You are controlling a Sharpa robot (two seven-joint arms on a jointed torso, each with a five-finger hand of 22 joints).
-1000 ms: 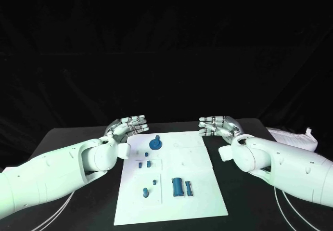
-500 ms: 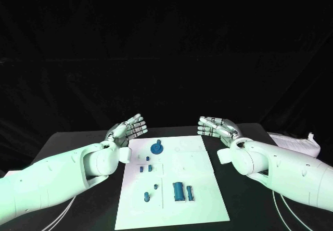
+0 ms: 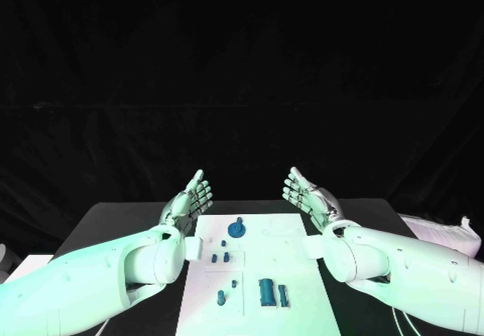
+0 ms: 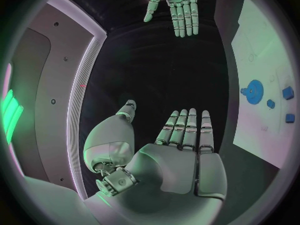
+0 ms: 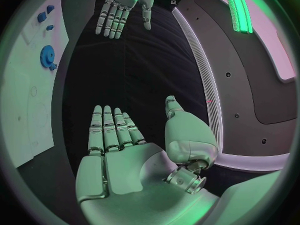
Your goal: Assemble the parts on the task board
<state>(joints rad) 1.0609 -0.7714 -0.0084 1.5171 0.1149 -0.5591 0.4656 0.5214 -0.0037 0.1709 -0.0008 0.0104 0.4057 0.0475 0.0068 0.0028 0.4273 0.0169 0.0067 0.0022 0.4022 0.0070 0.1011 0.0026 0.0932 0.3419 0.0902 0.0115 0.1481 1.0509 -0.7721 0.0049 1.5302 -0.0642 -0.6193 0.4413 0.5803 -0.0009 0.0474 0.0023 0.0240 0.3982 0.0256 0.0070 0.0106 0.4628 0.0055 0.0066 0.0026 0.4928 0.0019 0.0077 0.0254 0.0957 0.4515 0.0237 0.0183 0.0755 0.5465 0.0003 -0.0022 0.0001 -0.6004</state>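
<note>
Black table [image 3: 121, 217] bearing the white task board [image 3: 292, 259] at its centre. Left hand [image 3: 189, 199], raised beside the board's far left corner, flat and empty; blue parts [image 3: 236, 228] on the board; right hand [image 3: 308, 198], likewise flat and empty, beside the far right corner.

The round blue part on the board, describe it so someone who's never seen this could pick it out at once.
Start at the white task board lying between the two arms. The round blue part sits near its far end, left of centre. It is the only disc-shaped piece; the other blue parts, closer to the robot, are small blocks and upright cylinders.
</note>
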